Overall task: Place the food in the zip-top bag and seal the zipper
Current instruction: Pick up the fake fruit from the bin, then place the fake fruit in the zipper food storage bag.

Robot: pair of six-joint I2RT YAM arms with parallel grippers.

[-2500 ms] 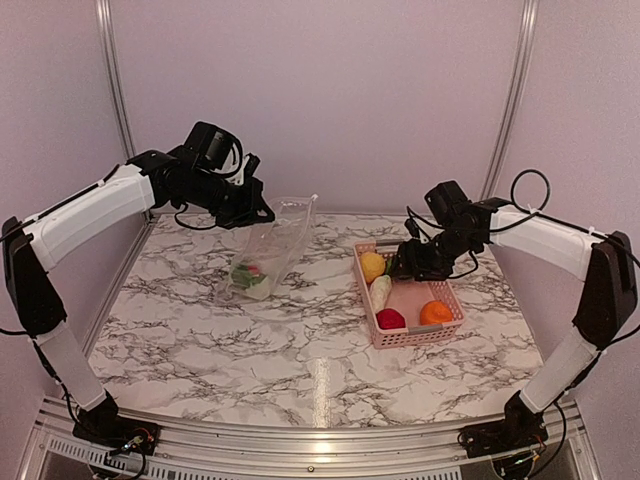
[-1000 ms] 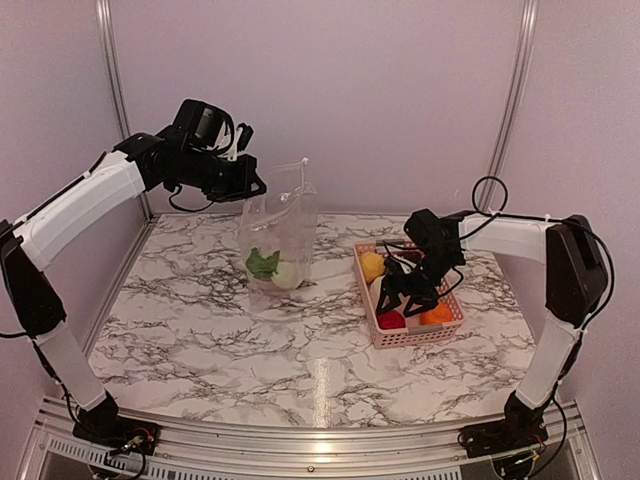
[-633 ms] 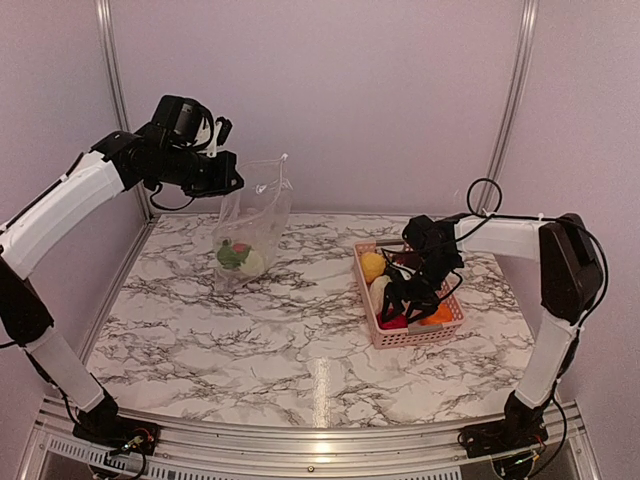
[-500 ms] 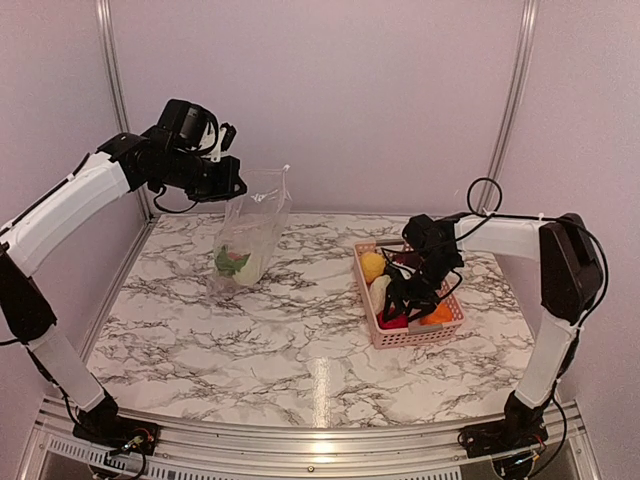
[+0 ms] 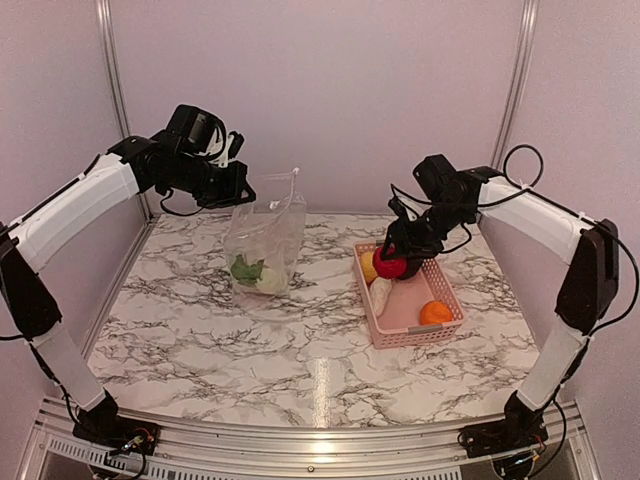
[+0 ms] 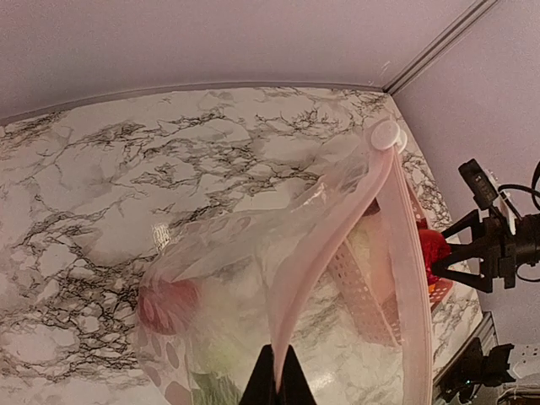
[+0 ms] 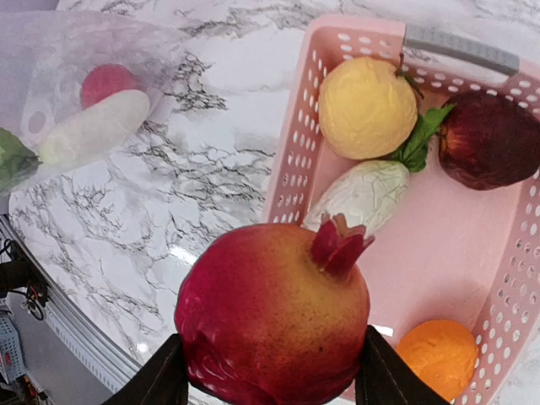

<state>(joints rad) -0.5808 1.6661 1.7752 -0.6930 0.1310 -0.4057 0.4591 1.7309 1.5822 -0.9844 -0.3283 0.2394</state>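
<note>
Marbled counter (image 5: 300,350), lilac walls (image 5: 350,90). Above the basket (image 5: 384,336) the right gripper (image 5: 392,262) hangs, clamped round a red fruit (image 7: 270,304). The bag (image 5: 265,235) stands well to its left and farther back. The left gripper (image 5: 238,190) pinches its zipper (image 6: 337,228), and the mouth seemingly gapes toward the fruit. A leaf (image 5: 245,268) lies inside.
</note>
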